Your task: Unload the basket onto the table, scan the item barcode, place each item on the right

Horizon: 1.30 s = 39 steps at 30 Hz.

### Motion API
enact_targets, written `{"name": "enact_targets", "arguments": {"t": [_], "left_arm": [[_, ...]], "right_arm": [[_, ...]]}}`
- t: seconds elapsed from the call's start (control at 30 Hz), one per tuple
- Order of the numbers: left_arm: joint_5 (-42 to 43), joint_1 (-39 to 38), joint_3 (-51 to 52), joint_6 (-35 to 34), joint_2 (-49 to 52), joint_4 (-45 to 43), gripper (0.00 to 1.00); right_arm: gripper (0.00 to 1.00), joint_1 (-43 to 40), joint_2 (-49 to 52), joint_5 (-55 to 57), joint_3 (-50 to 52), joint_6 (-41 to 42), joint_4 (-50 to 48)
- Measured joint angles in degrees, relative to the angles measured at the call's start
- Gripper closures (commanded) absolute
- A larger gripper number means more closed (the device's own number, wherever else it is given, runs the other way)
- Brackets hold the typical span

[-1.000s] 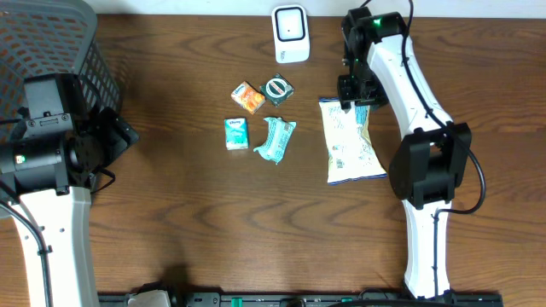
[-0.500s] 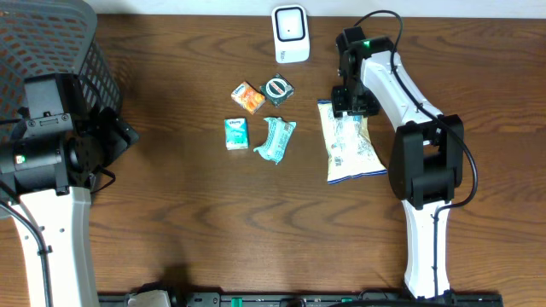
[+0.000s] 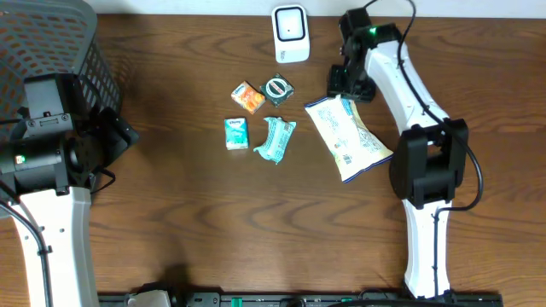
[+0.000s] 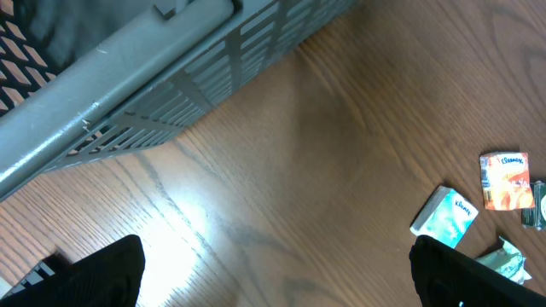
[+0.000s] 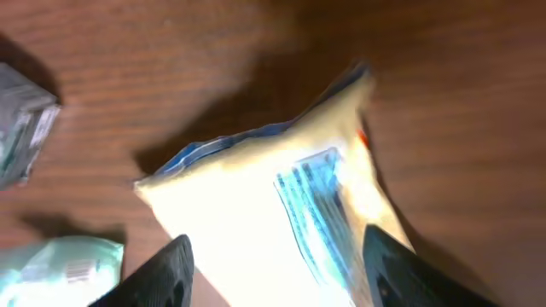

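Right gripper (image 5: 275, 271): half open above the upper end of the snack bag (image 3: 351, 136), not gripping it
Reason for this position: probably to take the bag by its sealed end, so that the flat printed face is free to be turned toward the scanner (image 3: 291, 34)
Snack bag, place: right of the middle of the bench (image 3: 213, 222), slanted, upper end under the open gripper just below and right of the scanner; not clear whether the lower end touches the wood
Barcode: blue striped patch on the bag in the right wrist view, too blurred to name as the code
Left gripper (image 4: 275, 264): wide open, holding nothing, above bare wood beside the basket (image 3: 43, 43); seemingly parked away from the work
Scanner: at the far edge, near the middle, within reach of the right arm
Small items: grouped left of the bag and apart from it, likely waiting for their turn
Count, scanner: one
Count, snack bag: one
Count, small items: four, namely orange packet (image 3: 247, 97), square dark box (image 3: 278, 89), tissue pack (image 3: 236, 134), teal wrapped pack (image 3: 275, 139)
Count, basket: one
Count, arms: two
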<state>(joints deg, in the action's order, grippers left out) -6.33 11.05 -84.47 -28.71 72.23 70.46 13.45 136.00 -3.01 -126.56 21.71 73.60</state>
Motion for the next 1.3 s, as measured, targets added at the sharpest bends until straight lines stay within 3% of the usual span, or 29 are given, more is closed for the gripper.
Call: {"name": "enact_targets", "arguments": {"t": [0.03, 0.13, 0.23, 0.4, 0.7, 0.93, 1.03, 1.17, 1.27, 1.3], "left_arm": [[0.0, 0.0, 0.0, 0.0, 0.0, 0.0, 0.02], [0.0, 0.0, 0.0, 0.0, 0.0, 0.0, 0.02], [0.0, 0.0, 0.0, 0.0, 0.0, 0.0, 0.03], [0.0, 0.0, 0.0, 0.0, 0.0, 0.0, 0.02], [0.0, 0.0, 0.0, 0.0, 0.0, 0.0, 0.02], [0.0, 0.0, 0.0, 0.0, 0.0, 0.0, 0.02], [0.0, 0.0, 0.0, 0.0, 0.0, 0.0, 0.02], [0.0, 0.0, 0.0, 0.0, 0.0, 0.0, 0.02], [0.0, 0.0, 0.0, 0.0, 0.0, 0.0, 0.02], [0.0, 0.0, 0.0, 0.0, 0.0, 0.0, 0.03]], "right_arm": [[0.53, -0.3, 0.0, 0.0, -1.3, -0.4, 1.6], [0.81, -1.1, 0.0, 0.2, -5.7, -1.5, 8.3], [0.98, -1.7, 0.0, 0.5, -7.8, -2.5, 13.5], [0.98, -0.8, 0.0, 0.5, -6.1, -3.2, 14.6], [0.98, 1.5, 0.0, 2.0, 6.9, -4.4, 2.7], [0.85, 1.4, -1.2, 2.4, 13.2, -2.8, -4.3], [0.57, 1.5, -1.4, 0.7, 13.4, -0.7, -5.7], [0.46, 1.4, -1.4, -4.9, 13.2, 1.2, -8.2], [0.18, 1.5, -1.2, -9.1, 11.3, 2.8, -8.5], [0.12, 1.5, -1.1, -9.9, 10.3, 3.4, -8.0]]}}
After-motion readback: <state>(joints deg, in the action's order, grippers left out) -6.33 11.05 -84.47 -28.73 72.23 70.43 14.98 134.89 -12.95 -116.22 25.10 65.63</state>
